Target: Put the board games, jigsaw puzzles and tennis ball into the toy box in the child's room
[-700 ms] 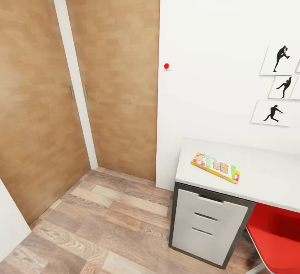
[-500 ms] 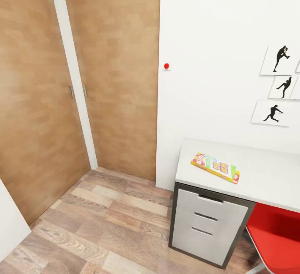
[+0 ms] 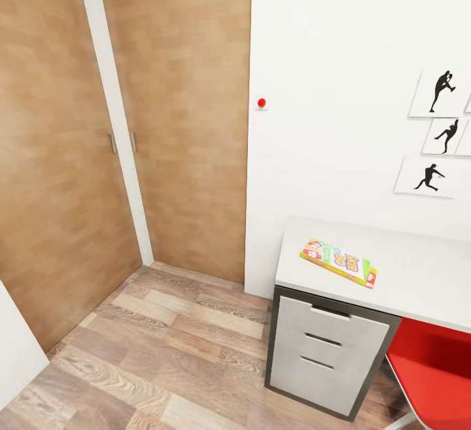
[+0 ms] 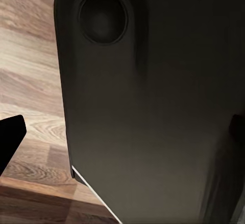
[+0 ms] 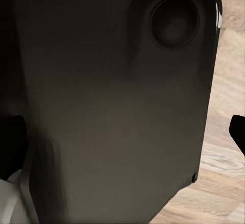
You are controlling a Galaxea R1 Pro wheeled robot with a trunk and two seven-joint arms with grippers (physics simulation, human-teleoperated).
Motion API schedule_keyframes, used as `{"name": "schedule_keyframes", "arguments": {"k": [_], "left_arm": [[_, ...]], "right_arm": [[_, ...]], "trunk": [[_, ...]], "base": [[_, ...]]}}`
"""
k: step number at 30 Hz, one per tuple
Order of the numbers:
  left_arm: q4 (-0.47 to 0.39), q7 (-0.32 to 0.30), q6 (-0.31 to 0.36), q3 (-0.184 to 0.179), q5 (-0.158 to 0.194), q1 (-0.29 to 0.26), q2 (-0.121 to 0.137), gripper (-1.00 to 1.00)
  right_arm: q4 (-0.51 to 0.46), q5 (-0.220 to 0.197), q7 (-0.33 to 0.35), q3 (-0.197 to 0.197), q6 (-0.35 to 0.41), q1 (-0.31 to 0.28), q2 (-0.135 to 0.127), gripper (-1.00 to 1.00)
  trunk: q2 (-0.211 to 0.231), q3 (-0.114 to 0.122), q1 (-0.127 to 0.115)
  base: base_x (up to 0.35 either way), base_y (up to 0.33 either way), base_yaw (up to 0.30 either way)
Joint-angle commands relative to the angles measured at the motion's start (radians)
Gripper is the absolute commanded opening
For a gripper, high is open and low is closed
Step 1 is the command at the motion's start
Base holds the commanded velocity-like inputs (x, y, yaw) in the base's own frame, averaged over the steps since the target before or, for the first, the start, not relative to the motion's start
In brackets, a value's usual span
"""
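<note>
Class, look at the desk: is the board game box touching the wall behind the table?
Apart. The head view shows a bare strip of white table top between the board game and the wall.

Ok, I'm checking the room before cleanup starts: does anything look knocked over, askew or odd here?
Nothing stands out. One board game lies flat on the table, set at an angle to its edges, away from the rim. The drawers look shut and the red chair is tucked beside them.

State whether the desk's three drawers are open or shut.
Shut: all three drawers sit flush in the table frame.
</note>
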Motion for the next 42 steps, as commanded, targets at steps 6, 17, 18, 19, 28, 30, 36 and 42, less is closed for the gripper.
{"name": "schedule_keyframes", "arguments": {"k": [6,17,18,19,28,30,36,42], "left_arm": [[0.000,0.000,0.000,0.000,0.000,0.000,0.000,1.00],[0.000,0.000,0.000,0.000,0.000,0.000,0.000,1.00],[0.000,0.000,0.000,0.000,0.000,0.000,0.000,1.00],[0.000,0.000,0.000,0.000,0.000,0.000,0.000,1.00],[0.000,0.000,0.000,0.000,0.000,0.000,0.000,1.00],[0.000,0.000,0.000,0.000,0.000,0.000,0.000,1.00],[0.000,0.000,0.000,0.000,0.000,0.000,0.000,1.00],[0.000,0.000,0.000,0.000,0.000,0.000,0.000,1.00]], "right_arm": [[0.000,-0.004,-0.004,-0.001,-0.004,0.000,-0.002,1.00],[0.000,0.005,-0.008,0.004,-0.004,0.000,0.003,1.00],[0.000,0.007,-0.008,0.005,-0.002,0.000,0.003,1.00],[0.000,0.008,-0.008,0.005,-0.001,0.000,0.003,1.00],[0.000,0.012,-0.008,0.007,0.000,0.000,0.003,1.00],[0.000,0.012,-0.008,0.008,0.000,0.000,0.003,1.00],[0.000,0.011,-0.008,0.010,0.002,0.000,0.001,1.00],[0.000,0.007,-0.008,0.007,0.004,0.000,-0.001,1.00]], "trunk": [[0.000,-0.001,0.000],[0.000,-0.001,0.000],[0.000,-0.001,0.000],[0.000,-0.001,0.000],[0.000,-0.001,0.000],[0.000,-0.002,0.000],[0.000,-0.005,0.000],[0.000,-0.010,0.000]], "base": [[0.000,0.000,0.004],[0.000,0.000,0.226],[0.000,0.000,0.272],[0.000,0.000,0.273],[0.000,0.000,0.274],[0.000,0.000,0.274],[0.000,0.000,0.259],[0.000,0.000,0.245]]}}
